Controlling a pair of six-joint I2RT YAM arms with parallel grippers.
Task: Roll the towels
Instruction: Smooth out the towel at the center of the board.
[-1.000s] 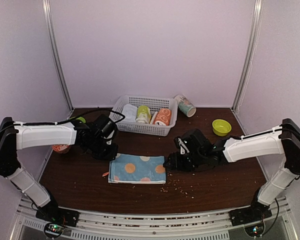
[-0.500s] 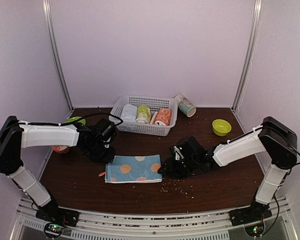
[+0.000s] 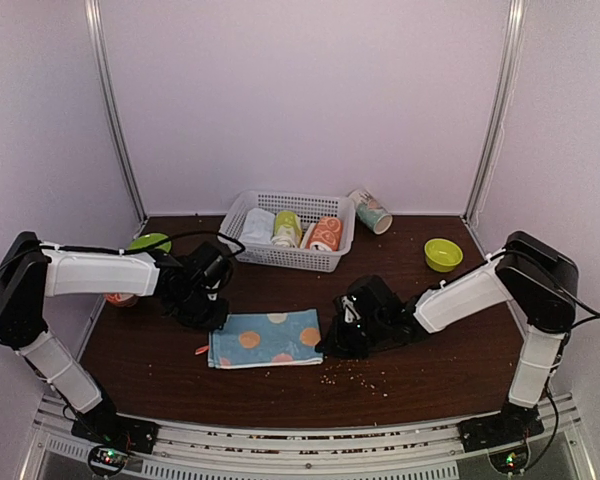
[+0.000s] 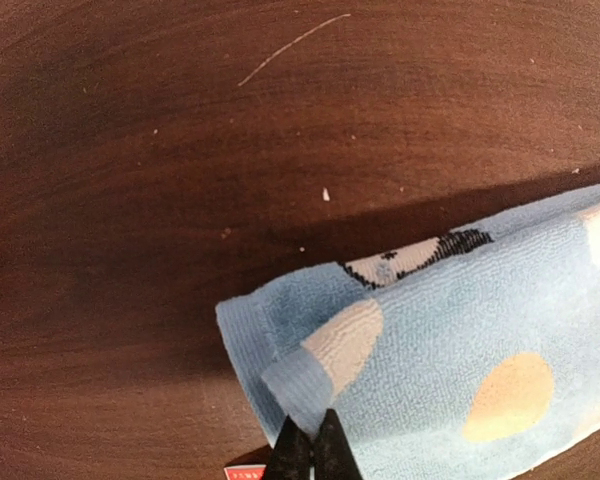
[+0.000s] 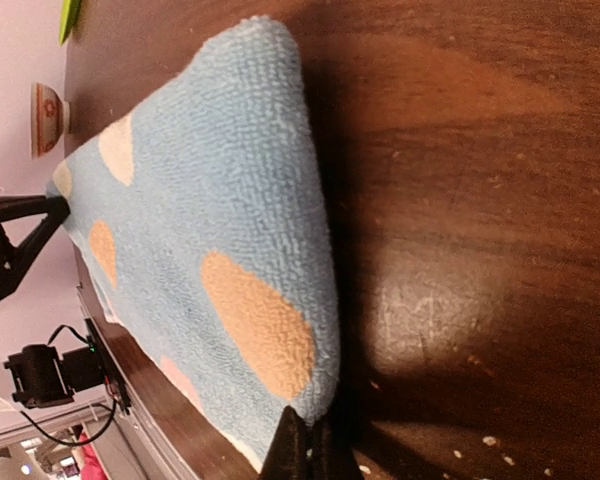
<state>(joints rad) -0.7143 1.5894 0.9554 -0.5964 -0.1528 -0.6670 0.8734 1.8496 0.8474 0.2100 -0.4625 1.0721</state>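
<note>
One blue towel [image 3: 265,338] lay flat at 6 o'clock from the one basket [image 3: 280,262], with the left gripper [image 4: 311,432] and right gripper [image 5: 305,432] each pinched tight on a corner. Dark crumby table [image 3: 450,340], lilac walls [image 3: 310,100].

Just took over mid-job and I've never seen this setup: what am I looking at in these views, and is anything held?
Two white robot arms, each ending in a two-finger gripper. The overhead view looks down from behind them; the other two are cameras on each wrist. On the table lies a blue spotted towel. The left gripper pinches its far left corner, the right gripper its right edge, both shut. Behind stands a white basket of rolled towels.
</note>
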